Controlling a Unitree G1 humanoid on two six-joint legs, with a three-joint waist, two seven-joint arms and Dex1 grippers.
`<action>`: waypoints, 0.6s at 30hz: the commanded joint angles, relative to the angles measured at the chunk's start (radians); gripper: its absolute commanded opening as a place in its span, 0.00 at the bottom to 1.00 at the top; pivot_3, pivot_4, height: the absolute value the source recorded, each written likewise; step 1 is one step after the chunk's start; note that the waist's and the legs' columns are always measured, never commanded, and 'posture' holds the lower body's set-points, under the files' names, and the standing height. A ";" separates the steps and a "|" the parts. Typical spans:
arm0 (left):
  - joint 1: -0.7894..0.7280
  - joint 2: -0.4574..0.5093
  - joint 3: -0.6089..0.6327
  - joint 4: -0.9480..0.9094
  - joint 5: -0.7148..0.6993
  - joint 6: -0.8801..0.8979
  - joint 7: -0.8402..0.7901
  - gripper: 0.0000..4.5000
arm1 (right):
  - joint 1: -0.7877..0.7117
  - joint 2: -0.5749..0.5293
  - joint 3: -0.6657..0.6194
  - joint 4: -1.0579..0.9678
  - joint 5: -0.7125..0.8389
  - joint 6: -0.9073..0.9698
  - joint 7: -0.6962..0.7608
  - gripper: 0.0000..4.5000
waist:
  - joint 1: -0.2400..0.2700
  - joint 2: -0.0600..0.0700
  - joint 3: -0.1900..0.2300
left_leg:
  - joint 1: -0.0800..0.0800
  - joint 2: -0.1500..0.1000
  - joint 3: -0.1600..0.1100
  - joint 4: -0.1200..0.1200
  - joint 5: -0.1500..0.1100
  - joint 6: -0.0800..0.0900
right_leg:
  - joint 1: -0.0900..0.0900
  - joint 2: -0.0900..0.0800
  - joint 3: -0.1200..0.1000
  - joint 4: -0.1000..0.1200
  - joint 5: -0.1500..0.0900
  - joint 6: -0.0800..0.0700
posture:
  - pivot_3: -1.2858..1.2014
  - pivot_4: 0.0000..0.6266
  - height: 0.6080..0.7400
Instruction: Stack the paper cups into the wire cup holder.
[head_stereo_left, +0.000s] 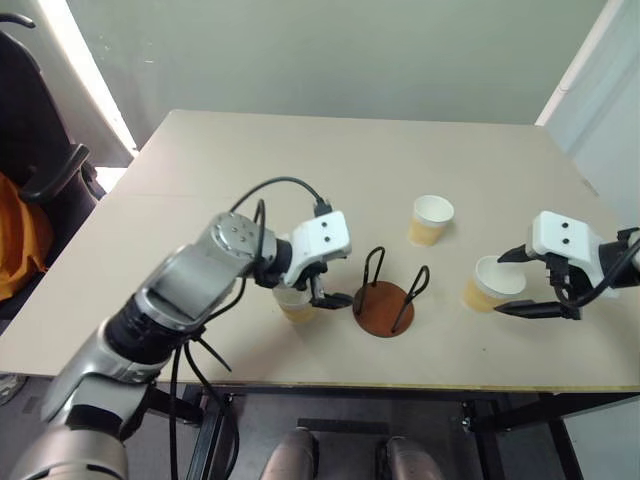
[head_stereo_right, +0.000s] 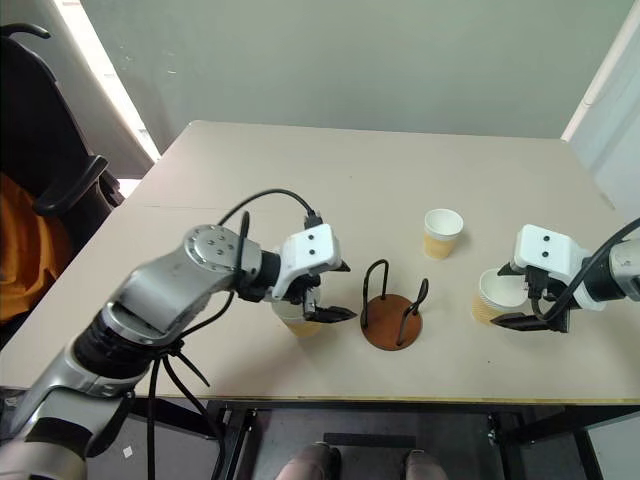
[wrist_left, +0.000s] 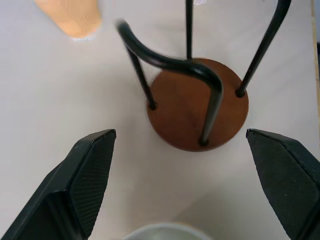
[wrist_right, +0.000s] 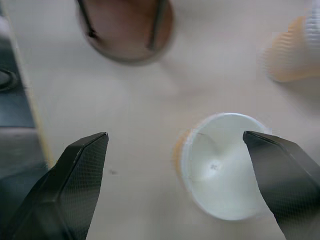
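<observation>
Three paper cups (head_stereo_left: 432, 219) sit upright on the table (head_stereo_left: 250, 160), none in the wire cup holder (head_stereo_left: 385, 300) yet. One stands farther back, one (head_stereo_right: 492, 296) is beside the right gripper (head_stereo_right: 522, 298), and one (head_stereo_left: 293, 303) is under the left gripper (head_stereo_left: 318, 290), just left of the holder. Both claws are spread wide, holding nothing.

These cups look super light and thin-walled, so they'd probably crush or tip with a hard squeeze. A gentle pinch across the upper wall near the stiffer rolled rim seems safest. The holder's wires look rigid. No brands or readable writing anywhere.
</observation>
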 joint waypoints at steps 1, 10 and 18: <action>-0.050 0.074 0.101 0.018 0.010 -0.090 -0.053 0.99 | -0.018 0.014 0.036 0.032 -0.043 -0.036 0.021 1.00 | -0.001 0.000 0.000 | 0.000 0.000 0.000 -0.001 0.000 0.000 | 0.000 0.000 0.000 0.000 0.000 -0.001 | 0.52 0.24 1.00; -0.131 0.037 0.330 0.092 -0.186 -0.155 -0.148 0.99 | -0.054 0.072 0.109 0.119 -0.131 -0.082 0.043 1.00 | 0.001 0.001 0.000 | -0.002 0.000 0.000 -0.001 -0.002 0.002 | -0.001 0.000 -0.001 0.000 -0.001 -0.002 | 0.52 0.24 1.00; -0.122 0.069 0.305 0.085 -0.213 -0.134 -0.194 1.00 | -0.085 0.129 0.147 0.142 -0.198 -0.119 0.041 0.72 | -0.008 0.001 0.001 | -0.001 0.001 0.000 -0.001 -0.003 0.001 | -0.002 -0.001 -0.001 0.001 -0.001 -0.002 | 0.52 0.24 1.00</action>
